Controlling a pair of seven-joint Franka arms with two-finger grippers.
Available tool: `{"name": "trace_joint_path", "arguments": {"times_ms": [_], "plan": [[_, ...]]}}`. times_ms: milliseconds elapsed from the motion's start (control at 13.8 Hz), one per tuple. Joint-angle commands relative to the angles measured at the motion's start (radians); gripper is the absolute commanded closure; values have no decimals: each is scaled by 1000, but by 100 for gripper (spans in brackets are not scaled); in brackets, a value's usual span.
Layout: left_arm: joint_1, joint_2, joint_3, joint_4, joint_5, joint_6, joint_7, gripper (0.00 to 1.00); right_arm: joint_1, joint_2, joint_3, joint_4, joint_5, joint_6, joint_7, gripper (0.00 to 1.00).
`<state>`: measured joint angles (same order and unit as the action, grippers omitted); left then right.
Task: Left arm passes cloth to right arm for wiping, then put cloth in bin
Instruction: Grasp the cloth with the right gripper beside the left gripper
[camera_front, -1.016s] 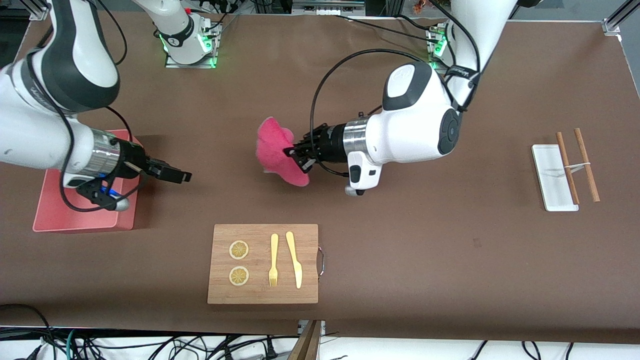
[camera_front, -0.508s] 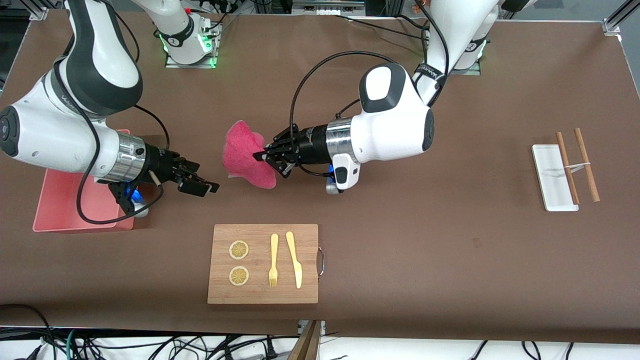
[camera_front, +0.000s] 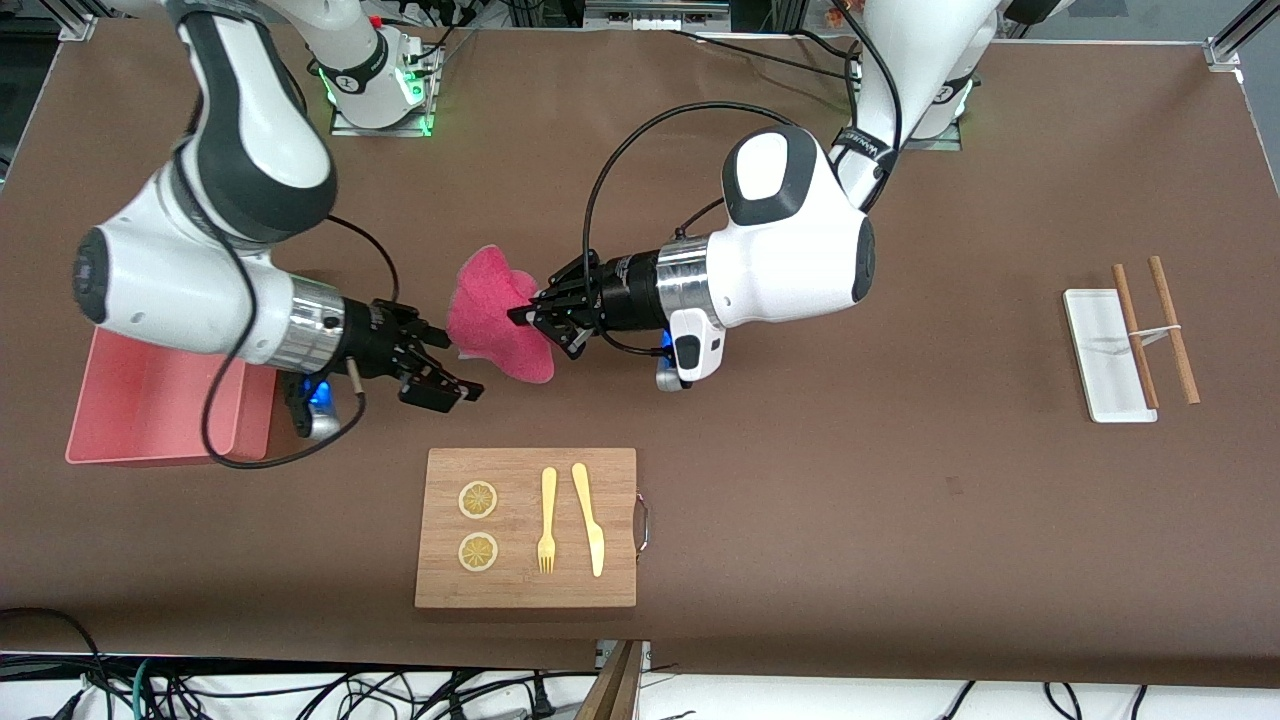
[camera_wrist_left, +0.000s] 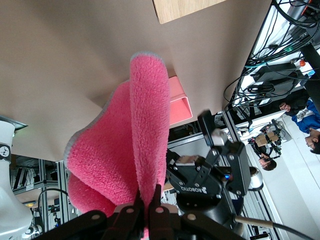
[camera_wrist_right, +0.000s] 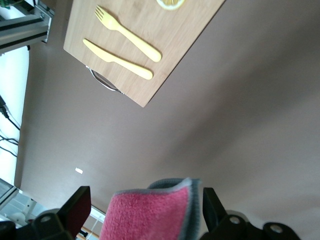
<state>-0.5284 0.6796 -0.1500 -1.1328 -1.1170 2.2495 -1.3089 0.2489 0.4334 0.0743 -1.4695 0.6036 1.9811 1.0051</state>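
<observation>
Magenta-pink and fluffy, the cloth is hanging in the air over the bare brown table in the front view, pinched at one edge by the left gripper, whose fingers are clamped tight on it. The right gripper is reaching in from the bin's end with its fingers spread wide, its tips at the cloth's free edge. The bin, a salmon-pink tub, is sitting at the right arm's end of the table, and the wooden board with fork, knife and two lemon slices is lying nearer the camera. In the left wrist view, the cloth is folding up from the pinched fingers, with the right gripper just beside it. In the right wrist view, the cloth's grey-edged corner is lying between the spread fingers, away from the board.
</observation>
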Motion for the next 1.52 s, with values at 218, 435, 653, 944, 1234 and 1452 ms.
{"name": "trace_joint_path", "arguments": {"times_ms": [218,435,653,944,1234,1452], "plan": [[-7,23,6,39,-21,2,13,100,24,15,-7,15,25,13,26,100],[-7,23,6,39,-20,1,13,100,24,15,-7,15,27,13,26,100],[-7,23,7,39,-20,1,13,100,24,15,-7,15,27,13,27,100],[-7,23,6,39,-21,1,13,100,24,15,-7,17,27,15,24,100],[4,15,13,33,-17,-7,8,0,24,15,-7,17,27,15,21,100],[28,14,15,33,-15,-8,8,0,24,18,-8,17,25,13,17,100]]}}
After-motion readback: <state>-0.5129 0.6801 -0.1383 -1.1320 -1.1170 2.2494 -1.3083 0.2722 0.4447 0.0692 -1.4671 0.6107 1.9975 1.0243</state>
